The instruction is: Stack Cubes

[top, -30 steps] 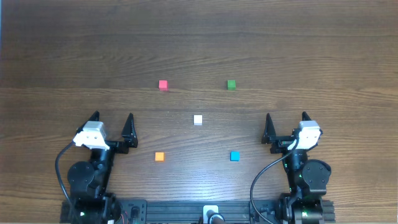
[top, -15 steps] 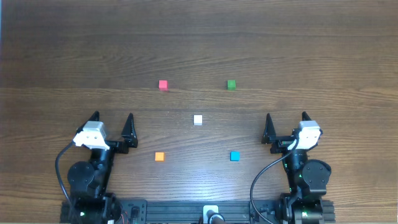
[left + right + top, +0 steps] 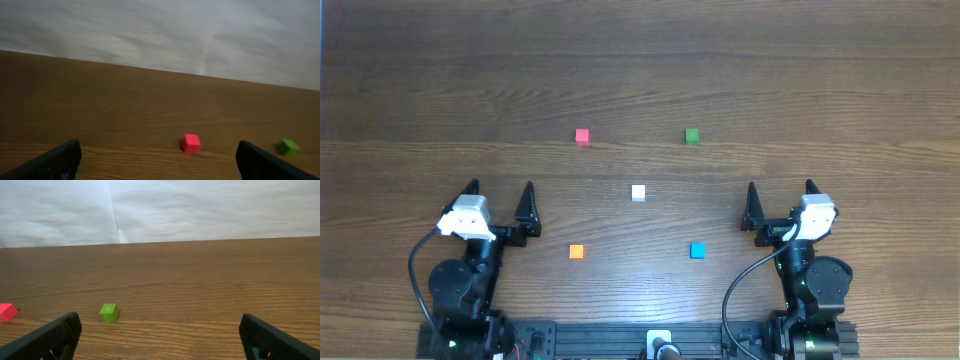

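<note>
My left pincer (image 3: 500, 186) and right pincer (image 3: 780, 185) both gape wide and hold nothing, one to each side of the white cube (image 3: 638, 193) on the wooden counter (image 3: 640, 60). Nearer my bases than the white cube lie the orange cube (image 3: 577, 252) to its left and the blue cube (image 3: 697, 251) to its right. Beyond it sit the pink cube (image 3: 582, 136), left, and the green cube (image 3: 692, 136), right, all apart, none stacked

Matt brown wood-grain table (image 3: 820, 60), smooth matt pink cube (image 3: 582, 136), smooth matt green cube (image 3: 692, 136)
</note>
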Action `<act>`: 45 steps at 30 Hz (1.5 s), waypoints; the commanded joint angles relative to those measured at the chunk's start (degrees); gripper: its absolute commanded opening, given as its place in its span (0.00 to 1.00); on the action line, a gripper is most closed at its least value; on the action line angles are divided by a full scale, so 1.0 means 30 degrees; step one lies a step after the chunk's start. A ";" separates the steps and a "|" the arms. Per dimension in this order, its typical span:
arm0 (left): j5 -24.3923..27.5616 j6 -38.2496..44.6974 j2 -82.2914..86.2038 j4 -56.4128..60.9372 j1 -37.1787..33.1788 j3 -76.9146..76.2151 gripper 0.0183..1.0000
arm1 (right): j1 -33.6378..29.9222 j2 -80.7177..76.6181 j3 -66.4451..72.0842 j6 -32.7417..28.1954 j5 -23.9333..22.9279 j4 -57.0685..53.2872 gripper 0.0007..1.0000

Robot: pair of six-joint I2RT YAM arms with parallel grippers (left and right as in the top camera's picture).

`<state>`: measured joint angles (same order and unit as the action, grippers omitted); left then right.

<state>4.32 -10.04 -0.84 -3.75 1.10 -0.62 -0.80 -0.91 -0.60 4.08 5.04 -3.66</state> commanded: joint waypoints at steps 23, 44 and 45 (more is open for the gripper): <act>0.1486 -0.1778 -1.2830 -0.7949 0.1311 -1.4440 1.00 | -0.0219 0.0160 0.0102 -0.0109 -0.0124 -0.0080 0.99; 0.0641 -0.1960 -3.4279 -0.8706 0.4226 -2.3941 1.00 | -0.0219 0.0160 0.0102 -0.0109 -0.0124 -0.0073 0.99; 0.0758 -0.1960 -3.4767 -0.8692 0.4226 -2.4035 1.00 | -0.0219 0.0160 0.0102 -0.0109 -0.0124 -0.0080 0.99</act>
<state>6.00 -15.27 -101.91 -29.76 13.76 -70.48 -1.10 -0.91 -0.60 4.03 4.99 -3.75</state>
